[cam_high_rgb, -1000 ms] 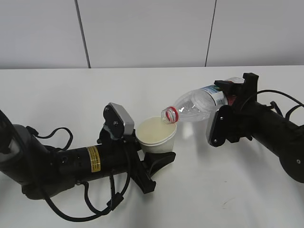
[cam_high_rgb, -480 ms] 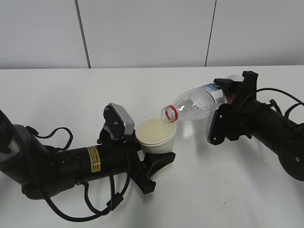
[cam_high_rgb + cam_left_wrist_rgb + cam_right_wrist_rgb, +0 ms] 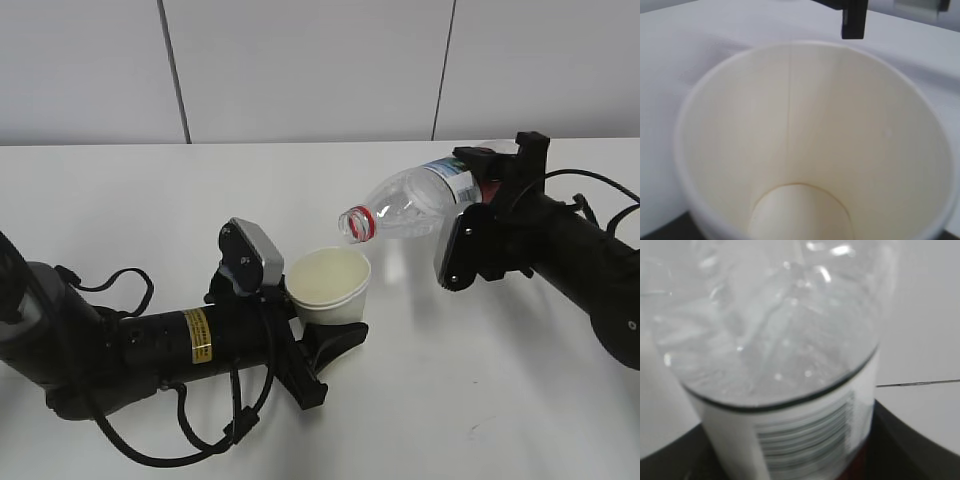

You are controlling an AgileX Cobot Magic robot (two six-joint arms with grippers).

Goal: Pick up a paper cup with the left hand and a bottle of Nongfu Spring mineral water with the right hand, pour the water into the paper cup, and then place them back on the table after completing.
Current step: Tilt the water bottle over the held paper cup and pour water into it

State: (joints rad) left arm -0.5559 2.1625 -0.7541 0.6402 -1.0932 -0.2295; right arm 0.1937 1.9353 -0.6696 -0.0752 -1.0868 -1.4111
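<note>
A white paper cup [image 3: 330, 284] stands upright in my left gripper [image 3: 318, 318], which is shut on its lower wall just above the table [image 3: 140, 200]. In the left wrist view the cup [image 3: 805, 150] fills the frame and hides the fingers; I cannot make out water inside it. My right gripper [image 3: 478, 195] is shut on the labelled end of the clear bottle [image 3: 410, 205]. The bottle slants mouth-down, its uncapped, red-ringed mouth [image 3: 357, 224] pointing left, above the cup's right rim and clear of it. The right wrist view shows the bottle [image 3: 775, 340] close up between dark fingers [image 3: 910, 445].
A white panelled wall [image 3: 300, 70] runs along the table's far edge. Black cables [image 3: 110, 290] loop beside the left arm and behind the right arm. A dark part of the right arm [image 3: 852, 20] shows beyond the cup in the left wrist view.
The right gripper has lifted the bottle; its mouth has risen from the cup's rim and the bottle has kept about the same tilt. The left arm and cup have stayed put.
</note>
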